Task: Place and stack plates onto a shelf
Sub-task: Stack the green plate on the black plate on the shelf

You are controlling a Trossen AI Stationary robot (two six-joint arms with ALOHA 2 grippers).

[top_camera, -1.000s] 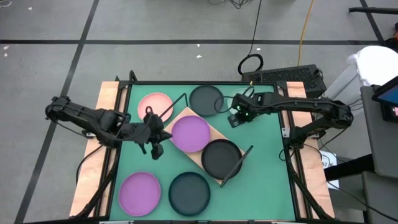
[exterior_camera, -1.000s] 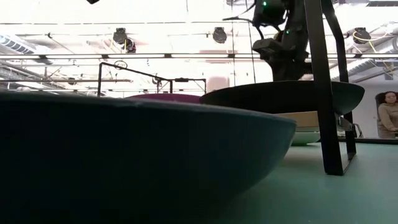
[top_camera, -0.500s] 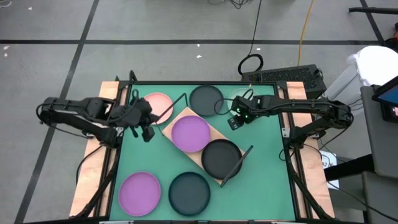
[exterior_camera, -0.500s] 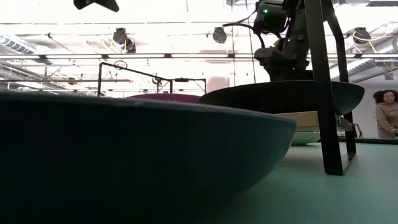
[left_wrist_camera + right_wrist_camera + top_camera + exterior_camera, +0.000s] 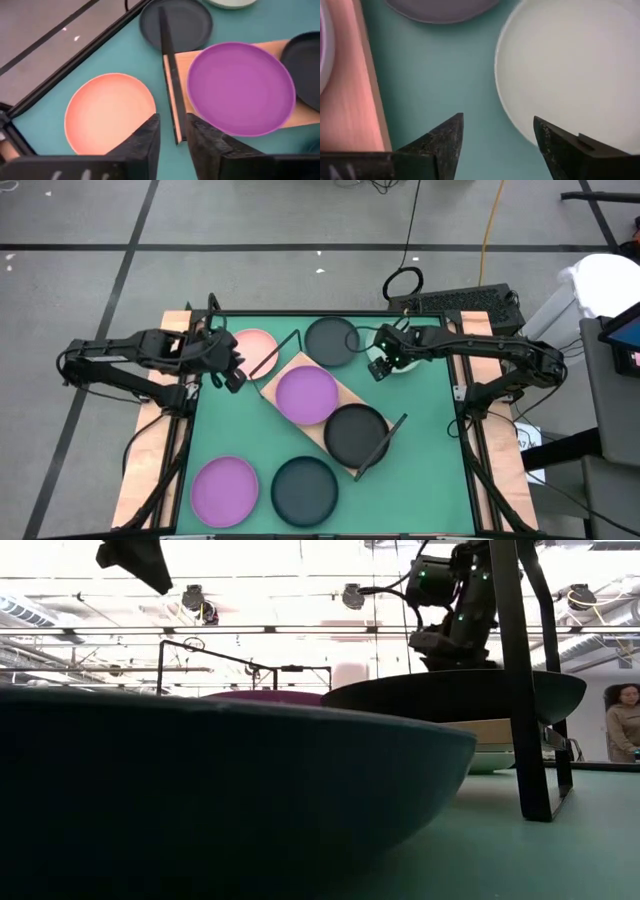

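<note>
Dark right gripper [image 5: 496, 145] gapes over pale plate [image 5: 575, 70]

Two slim black jointed arms, green light glowing on the right arm [image 5: 480, 352], tapered dark fingers [image 5: 445, 140].

A green-topped table [image 5: 440, 480] carries a light wooden shelf board [image 5: 345, 393], bearing one purple [image 5: 306, 395] and one black plate [image 5: 354, 433]; pink [image 5: 255, 346], dark grey [image 5: 331, 340], purple [image 5: 225, 487] and dark [image 5: 304, 487] plates lie around it.

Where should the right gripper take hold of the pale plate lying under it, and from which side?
Grip the pale plate by its raised rim, at the edge nearest the wooden shelf. It lies flat on the mat, so only the rim offers a hold. The right gripper hangs there, jaws open; likely come down from above, straddling the rim.
</note>
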